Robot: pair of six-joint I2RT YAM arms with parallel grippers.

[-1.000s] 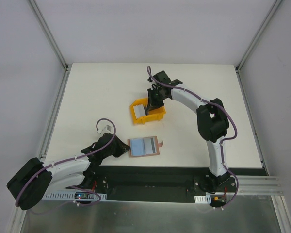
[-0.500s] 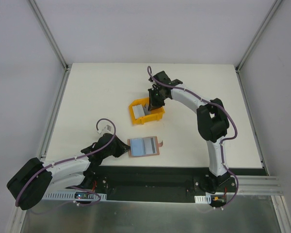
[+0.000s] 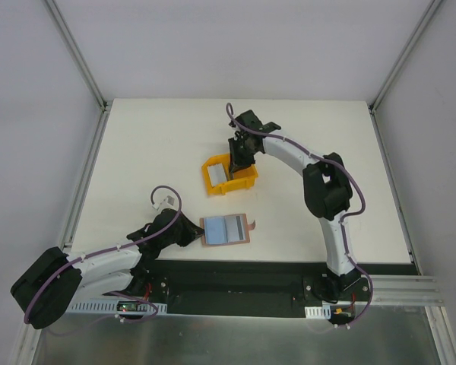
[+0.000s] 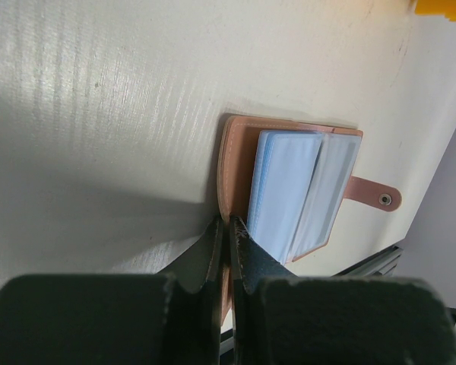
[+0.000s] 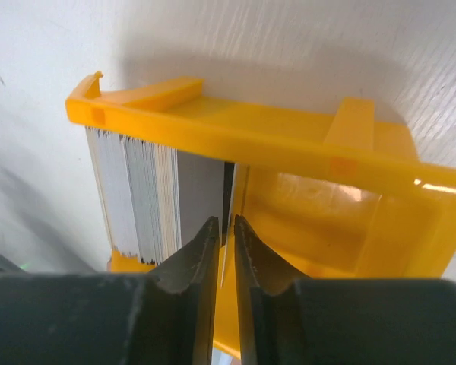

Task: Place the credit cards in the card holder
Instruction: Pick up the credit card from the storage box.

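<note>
The brown card holder [image 3: 245, 229] [image 4: 239, 163] lies open near the table's front edge, showing pale blue pockets [image 4: 285, 190] and its tab clasp [image 4: 376, 196]. My left gripper [image 3: 196, 232] [image 4: 229, 222] is shut on the holder's left edge. The credit cards [image 3: 219, 174] [image 5: 137, 190] stand on edge in a stack inside the yellow bin [image 3: 247, 179] [image 5: 289, 137]. My right gripper [image 3: 235, 162] [image 5: 224, 224] reaches down into the bin beside the stack. Its jaws stand a narrow gap apart, with one thin card [image 5: 231, 195] edge-on between them.
The bin's right half [image 5: 319, 213] holds no cards. White table surface [image 3: 327, 152] spreads around the bin and the holder. A black strip and a metal rail [image 3: 235, 274] run along the near edge.
The right wrist has shifted slightly left over the bin and its jaws have parted a little. The left arm and the card holder have not moved.
</note>
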